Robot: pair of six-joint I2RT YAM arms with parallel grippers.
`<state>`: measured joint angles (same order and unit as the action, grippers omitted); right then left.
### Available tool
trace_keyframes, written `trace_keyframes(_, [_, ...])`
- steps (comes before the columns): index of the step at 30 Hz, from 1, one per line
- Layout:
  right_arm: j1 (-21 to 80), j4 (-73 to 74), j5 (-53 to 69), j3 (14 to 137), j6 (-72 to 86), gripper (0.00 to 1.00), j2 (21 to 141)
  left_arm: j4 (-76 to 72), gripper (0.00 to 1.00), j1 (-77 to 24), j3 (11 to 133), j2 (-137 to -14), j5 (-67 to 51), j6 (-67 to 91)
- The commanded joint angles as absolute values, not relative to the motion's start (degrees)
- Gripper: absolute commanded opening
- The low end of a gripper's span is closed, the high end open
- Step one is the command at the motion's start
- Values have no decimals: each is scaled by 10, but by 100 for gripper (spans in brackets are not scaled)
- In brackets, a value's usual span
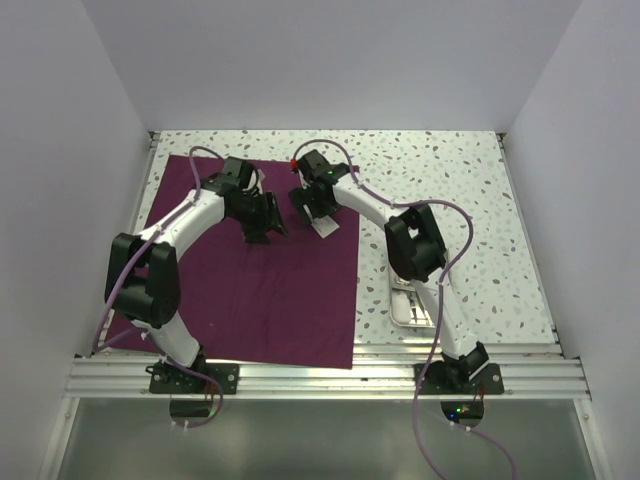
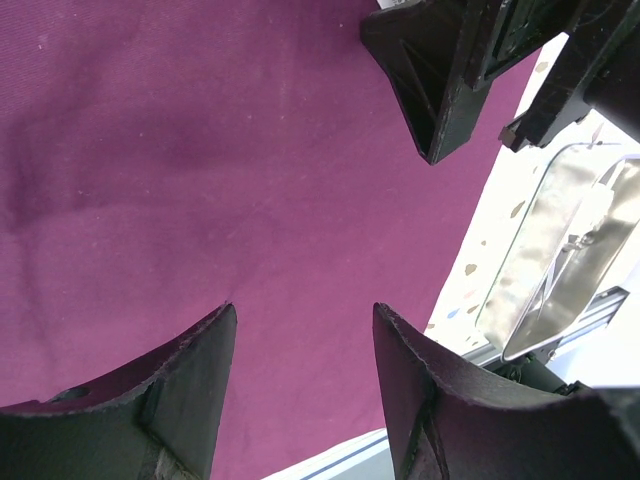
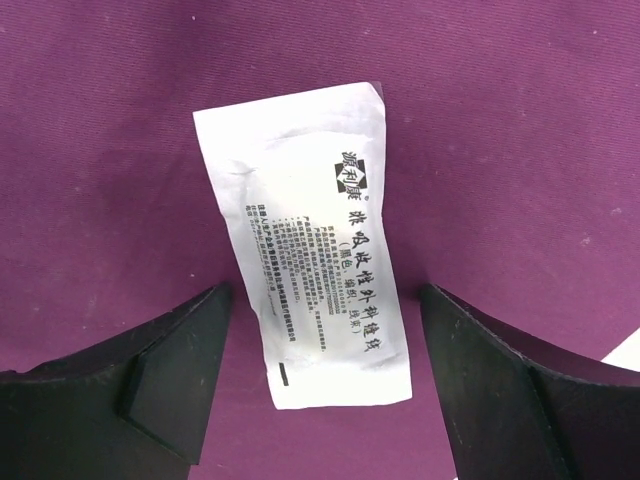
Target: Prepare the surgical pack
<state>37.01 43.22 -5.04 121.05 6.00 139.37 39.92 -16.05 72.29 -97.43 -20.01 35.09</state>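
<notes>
Though far from finished, had the groundwork laid: found cloth (image 1: pixel 250 300) spread flat and unfolded over the left of the tabletop (image 1: pixel 450 190), edges roughly square to it, near edge close to the tabletop's near edge. Counted only one item on it, a white packet (image 3: pixel 315 250), lying near the cloth's right edge in the far half, printed face up. Saw tray (image 1: pixel 408 312) off the cloth, just beside its right edge, partly hidden under the right arm; could not make out its contents beyond something thin and pale in the left wrist view. Judged as left to do: getting tray and any other items onto the cloth, then folding the bundle shut.

Read packet's long axis as running lengthwise between the right end effector's (image 3: pixel 325 292) fingers, slightly skewed, upper end leaning left in the wrist view, so crosswise to the closing line. Found that end effector open, fingers either side of the packet and apart from it, gripping nothing. Found left end effector (image 2: pixel 305 320) open too, poised over bare cloth just beside the right one, empty.
</notes>
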Motion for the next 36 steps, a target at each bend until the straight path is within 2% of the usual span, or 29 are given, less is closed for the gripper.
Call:
trace_keyframes(1, [369, 437, -65, 1229, 47, 80, 1405, 386, 60, -154, 719, -952, -213, 343])
trace_keyframes(9, [368, 432, -49, 1225, 55, 70, 1405, 388, 60, -149, 719, -952, -216, 338])
trace_keyframes(15, [362, 425, -26, 1222, 64, 58, 1395, 384, 60, -145, 721, -953, -222, 339])
trace_keyframes(17, [359, 425, -22, 1222, 67, 51, 1390, 384, 60, -144, 722, -952, -222, 339])
trace_keyframes(24, [357, 423, -18, 1216, 75, 45, 1361, 383, 60, -142, 723, -954, -224, 341])
trace_keyframes(36, [357, 423, 16, 1153, 101, 42, 1274, 363, 61, -121, 748, -981, -275, 371])
